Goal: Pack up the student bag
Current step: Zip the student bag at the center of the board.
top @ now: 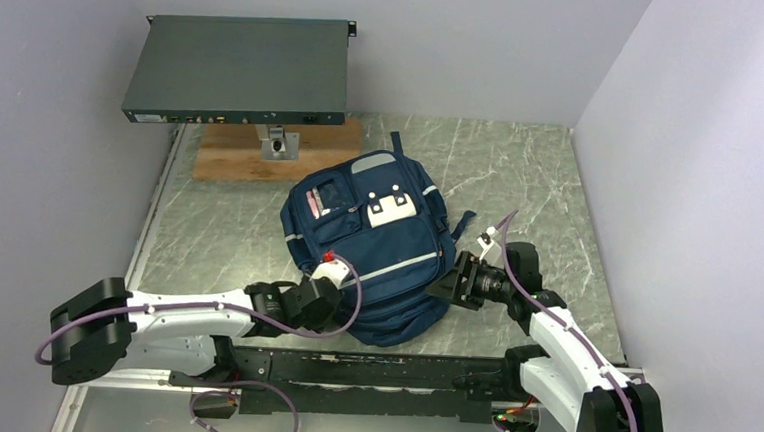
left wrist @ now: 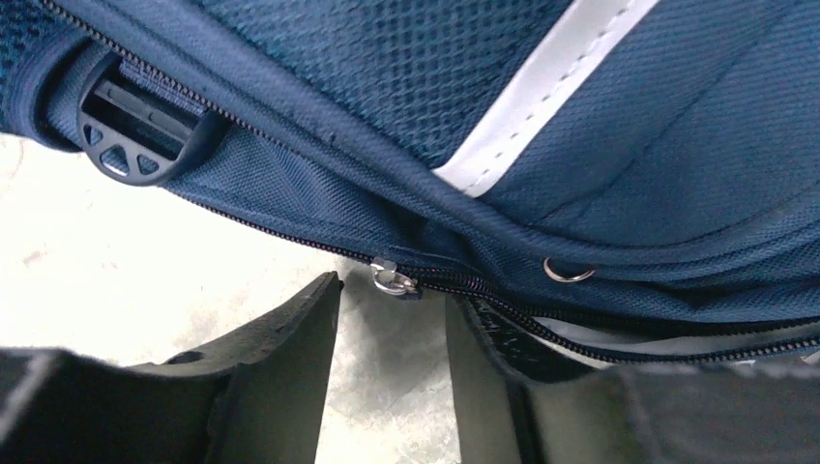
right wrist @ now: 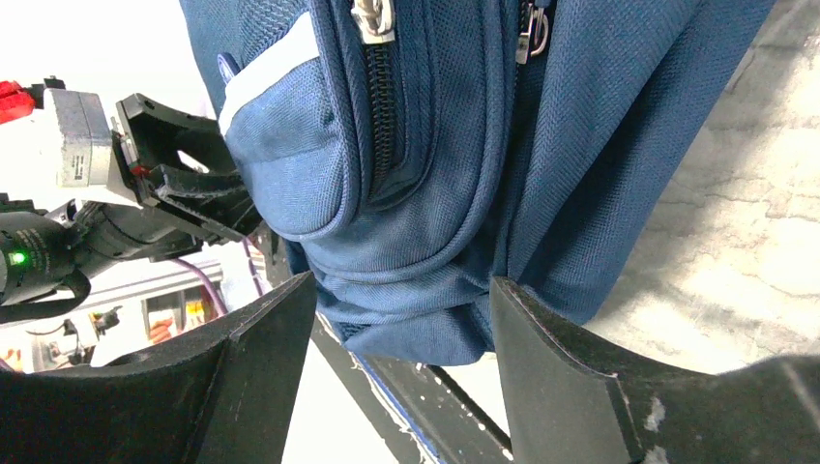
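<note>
You have one student bag. It lies flat near the middle of the bench, front side up, with its bottom end toward the two arms. On the front there is one white patch. One reddish item sits in the mesh pocket, and I cannot make out what it is.

Behind the bag there is one dark flat metal box above one wooden board.

The left arm reaches the bag's near left edge. The left jaws are released, and one silver zipper pull sits between the tips, untouched. Beside it you see one metal ring and one black buckle.

The right arm meets the bag's near right corner. The right jaws stand wide apart with this corner between them. I cannot tell whether they press the fabric. Two more zipper pulls are cut off by the top edge of the right wrist view. The straps are mostly hidden under the bag.
</note>
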Tool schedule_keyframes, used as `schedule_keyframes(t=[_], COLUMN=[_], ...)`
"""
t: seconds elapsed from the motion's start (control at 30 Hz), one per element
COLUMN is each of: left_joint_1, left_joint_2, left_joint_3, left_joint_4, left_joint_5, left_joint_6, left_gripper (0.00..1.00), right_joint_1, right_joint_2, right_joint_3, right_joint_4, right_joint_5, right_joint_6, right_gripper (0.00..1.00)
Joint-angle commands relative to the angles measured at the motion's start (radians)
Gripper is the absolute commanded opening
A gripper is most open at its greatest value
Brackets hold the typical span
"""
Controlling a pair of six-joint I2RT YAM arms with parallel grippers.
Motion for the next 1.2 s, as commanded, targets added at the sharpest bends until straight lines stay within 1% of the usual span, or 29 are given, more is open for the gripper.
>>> schedule_keyframes(t=[0.0,0.03,0.1,0.17,0.27,0.37,0.43,0.47,0.53,0.6,0.7,0.73,0.83,0.87,0.9,0.93,0.97,1.0,1.03,1.07,1.1,1.13,1.17], left_joint_1=[-0.015,-0.018,-0.022,-0.025,-0.033,-0.046,-0.063,-0.069,-0.079,-0.095,-0.112,-0.114,-0.114,-0.114,-0.114,-0.114,-0.113,-0.106,-0.089,-0.065,-0.023,0.007,0.033], left_joint_2=[0.028,0.036,0.052,0.058,0.055,0.057,0.057,0.057,0.06,0.045,-0.01,-0.029,-0.065,-0.055,-0.044,-0.023,0.002,0.018,0.029,0.033,0.03,0.013,-0.018], left_joint_3=[0.037,0.039,0.045,0.036,0.034,0.051,0.069,0.082,0.107,0.107,0.071,0.061,0.026,0.017,0.016,0.027,0.043,0.06,0.066,0.061,0.043,0.019,-0.011], left_joint_4=[0.092,0.099,0.106,0.127,0.143,0.117,0.089,0.077,0.062,0.1,0.231,0.267,0.414,0.482,0.529,0.53,0.498,0.45,0.409,0.386,0.375,0.378,0.382], left_joint_5=[-0.053,-0.058,-0.068,-0.061,-0.047,-0.016,0.039,0.095,0.238,0.403,0.669,0.729,0.848,0.895,0.935,0.94,0.913,0.871,0.835,0.809,0.804,0.806,0.799], left_joint_6=[0.067,0.076,0.085,0.098,0.117,0.116,0.113,0.114,0.108,0.1,0.078,0.069,0.031,0.005,-0.003,-0.014,-0.022,-0.025,-0.039,-0.059,-0.083,-0.108,-0.135], left_gripper=[0.44,0.39,0.34,0.21,0.08,0.0,0.0,0.0,0.0,0.0,0.0,0.0,0.0,0.0,0.0,0.0,0.0,0.0,0.02,0.08,0.15,0.26,0.4], right_joint_1=[0.007,0.007,0.009,0.009,0.009,0.028,0.051,0.069,0.115,0.191,0.298,0.324,0.42,0.472,0.491,0.511,0.523,0.528,0.536,0.543,0.548,0.555,0.567], right_joint_2=[0.001,0.003,0.006,-0.001,-0.022,-0.035,-0.049,-0.058,-0.072,-0.074,-0.053,-0.043,-0.018,-0.005,0.015,0.04,0.067,0.087,0.092,0.09,0.087,0.085,0.081], right_joint_3=[-0.008,-0.01,-0.014,-0.025,-0.044,-0.076,-0.121,-0.147,-0.191,-0.206,-0.198,-0.193,-0.17,-0.154,-0.14,-0.122,-0.098,-0.067,-0.021,0.027,0.106,0.168,0.22], right_joint_4=[0.028,0.027,0.026,0.036,0.06,0.121,0.231,0.296,0.416,0.521,0.589,0.603,0.618,0.609,0.606,0.601,0.584,0.531,0.398,0.278,0.133,-0.006,-0.126], right_joint_5=[-0.045,-0.043,-0.044,-0.05,-0.059,-0.055,-0.045,-0.029,0.051,0.162,0.335,0.385,0.535,0.584,0.62,0.634,0.634,0.633,0.655,0.688,0.72,0.756,0.8], right_joint_6=[0.012,0.009,0.007,0.018,0.046,0.105,0.182,0.229,0.321,0.371,0.415,0.427,0.438,0.434,0.431,0.422,0.409,0.377,0.346,0.315,0.283,0.251,0.227], right_gripper=[0.68,0.68,0.68,0.68,0.68,0.68,0.64,0.61,0.57,0.54,0.51,0.49,0.47,0.47,0.48,0.48,0.48,0.48,0.49,0.51,0.53,0.56,0.6])
